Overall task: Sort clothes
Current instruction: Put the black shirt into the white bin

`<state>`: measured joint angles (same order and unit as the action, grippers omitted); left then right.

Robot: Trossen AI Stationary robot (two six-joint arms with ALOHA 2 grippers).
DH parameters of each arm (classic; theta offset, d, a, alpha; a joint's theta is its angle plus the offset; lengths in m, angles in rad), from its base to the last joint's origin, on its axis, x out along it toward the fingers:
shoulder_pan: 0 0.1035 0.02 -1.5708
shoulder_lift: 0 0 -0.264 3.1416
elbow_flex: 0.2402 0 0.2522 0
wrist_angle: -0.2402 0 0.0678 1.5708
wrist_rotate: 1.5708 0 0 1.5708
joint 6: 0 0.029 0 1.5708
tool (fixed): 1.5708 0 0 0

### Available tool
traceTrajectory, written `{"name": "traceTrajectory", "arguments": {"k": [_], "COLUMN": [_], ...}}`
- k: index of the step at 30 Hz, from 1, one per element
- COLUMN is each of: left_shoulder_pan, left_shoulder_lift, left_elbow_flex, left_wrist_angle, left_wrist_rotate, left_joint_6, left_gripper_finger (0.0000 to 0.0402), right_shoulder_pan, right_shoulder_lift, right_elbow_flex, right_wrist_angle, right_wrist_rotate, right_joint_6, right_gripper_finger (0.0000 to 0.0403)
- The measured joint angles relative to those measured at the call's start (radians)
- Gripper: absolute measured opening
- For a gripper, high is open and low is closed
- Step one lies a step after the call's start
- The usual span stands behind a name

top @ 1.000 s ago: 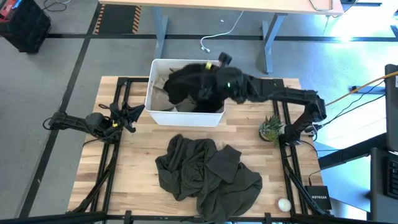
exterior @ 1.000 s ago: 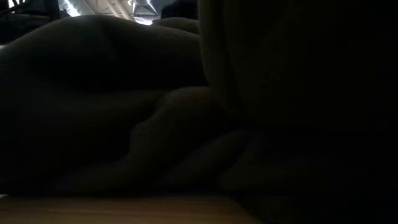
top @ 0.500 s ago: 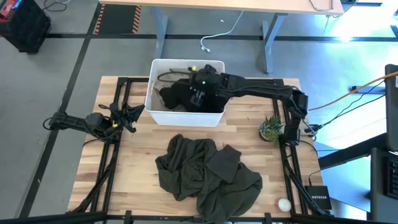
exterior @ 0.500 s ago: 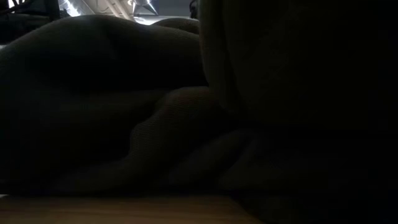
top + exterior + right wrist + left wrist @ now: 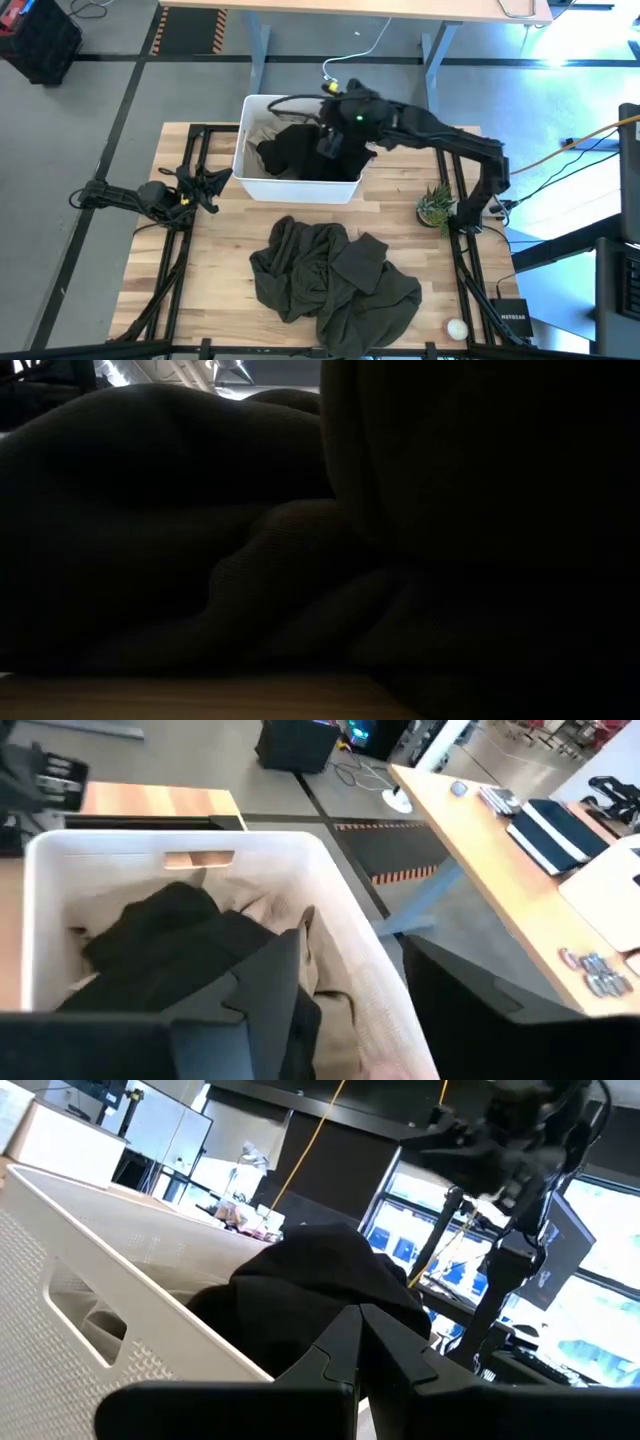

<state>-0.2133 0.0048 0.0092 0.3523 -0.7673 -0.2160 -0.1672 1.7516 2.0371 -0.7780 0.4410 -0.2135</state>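
Observation:
The black garment [image 5: 292, 155] lies bunched in the white bin [image 5: 248, 118] on top of a beige garment [image 5: 268, 912]. My right gripper [image 5: 350, 942] hovers open over the bin's right side [image 5: 333, 140], with nothing between its fingers. The large olive-green garment [image 5: 335, 280] lies crumpled on the table's near middle and fills the low view [image 5: 250, 560]. My left gripper [image 5: 207, 186] waits shut at the table's left, beside the bin's left wall [image 5: 120, 1280].
A small potted plant [image 5: 435, 206] stands at the table's right edge. A white ball [image 5: 457, 327] and a black box [image 5: 511, 318] lie at the near right corner. A wooden desk [image 5: 350, 10] stands beyond the far edge.
My right gripper went down into the bin with the black garment hanging from it, let go, then rose and drew back toward the bin's far right. The black garment has dropped and now lies settled in the bin.

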Motion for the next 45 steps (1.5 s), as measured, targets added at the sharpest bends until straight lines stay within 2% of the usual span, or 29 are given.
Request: {"name": "traceTrajectory", "arguments": {"k": [4,8,11,14,17,21,25,36,41,45], "left_shoulder_pan": [0.000,0.000,0.000,0.000,0.000,0.000,0.000,0.000,0.000,0.000], "left_shoulder_lift": [0.000,0.000,0.000,0.000,0.000,0.000,0.000,0.000,0.000,0.000], "left_elbow_flex": [0.000,0.000,0.000,0.000,0.000,0.000,0.000,0.000,0.000,0.000], "left_wrist_angle": [-0.007,-0.007,-0.007,-0.007,-0.007,-0.007,-0.007,-0.012,-0.022,-0.024], "left_wrist_rotate": [0.000,0.000,0.000,0.000,0.000,0.000,-0.002,-0.003,-0.003,-0.004], "left_joint_6": [-0.021,-0.024,-0.033,-0.035,-0.038,-0.038,-0.020,-0.012,-0.012,0.005], "left_gripper_finger": [0.0004,0.0004,0.0004,0.0004,0.0004,0.0004,0.0004,0.0004,0.0004,0.0004], "right_shoulder_pan": [0.015,0.006,-0.005,-0.004,-0.014,-0.018,-0.016,-0.017,-0.017,-0.018], "right_shoulder_lift": [-0.037,-0.108,-0.171,-0.268,-0.395,-0.525,-0.568,-0.509,-0.382,-0.260], "right_elbow_flex": [0.055,0.015,-0.114,-0.331,-0.579,-0.858,-0.997,-1.018,-1.017,-0.955], "right_wrist_angle": [-0.193,-0.380,-0.444,-0.422,-0.324,-0.174,-0.006,0.629,0.725,0.699], "right_wrist_rotate": [0.059,0.062,0.065,0.074,0.115,0.115,0.069,-0.014,0.003,0.003], "right_joint_6": [0.008,0.099,0.148,0.181,0.197,0.213,0.211,0.154,0.154,0.167], "right_gripper_finger": [0.0200,0.0192,0.0184,0.0172,0.0161,0.0151,0.0150,0.0149,0.0149,0.0149]}}
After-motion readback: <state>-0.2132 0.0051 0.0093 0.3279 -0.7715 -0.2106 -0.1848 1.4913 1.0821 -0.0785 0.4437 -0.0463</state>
